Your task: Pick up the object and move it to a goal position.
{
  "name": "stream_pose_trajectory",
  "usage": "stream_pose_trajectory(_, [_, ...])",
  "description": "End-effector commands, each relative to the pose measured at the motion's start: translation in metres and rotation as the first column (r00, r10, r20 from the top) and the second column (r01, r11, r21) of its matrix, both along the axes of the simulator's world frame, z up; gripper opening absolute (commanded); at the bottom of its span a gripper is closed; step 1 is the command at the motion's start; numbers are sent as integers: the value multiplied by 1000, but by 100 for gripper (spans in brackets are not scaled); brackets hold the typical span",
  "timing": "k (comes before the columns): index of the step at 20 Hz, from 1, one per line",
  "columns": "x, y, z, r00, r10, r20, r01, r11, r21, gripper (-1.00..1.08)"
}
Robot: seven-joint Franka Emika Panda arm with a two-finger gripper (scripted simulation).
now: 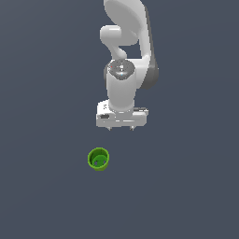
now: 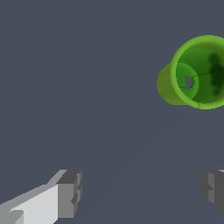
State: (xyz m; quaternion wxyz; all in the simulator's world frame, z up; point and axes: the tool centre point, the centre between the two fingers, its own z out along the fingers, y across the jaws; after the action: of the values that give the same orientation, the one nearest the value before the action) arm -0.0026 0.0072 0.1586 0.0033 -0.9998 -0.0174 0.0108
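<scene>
The object, a small bright green cup (image 1: 98,159) with a darker green inside, stands upright on the dark grey floor in the exterior view. Above and behind it, slightly toward the exterior view's right, hangs my white gripper (image 1: 121,128), pointing down. It is open and holds nothing. In the wrist view the cup (image 2: 192,78) shows its hollow mouth near the picture's edge, off to one side of the gap between my two grey fingertips (image 2: 70,194). The gripper (image 2: 140,192) is well apart from the cup.
The white arm (image 1: 126,56) rises behind the gripper. A plain dark grey floor (image 1: 46,186) lies all around, with no other objects in view.
</scene>
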Motion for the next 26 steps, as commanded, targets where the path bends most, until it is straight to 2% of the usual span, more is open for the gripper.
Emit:
stream_pose_trajectory(1, [0,0,0,1000,0,0,0,1000,0,28])
stream_pose_trajectory(9, [2,-4,-4,999,36,-31,-37,999,-25,28])
stream_pose_trajectory(17, [9,-15,-15,981,142,-130,-155,983,-95,28])
stream_pose_trajectory(21, [15,-24,-23,953,217,-211,-249,958,-139,28])
stream_pose_trajectory(26, [24,-36,-35,890,312,-331,-386,903,-188,28])
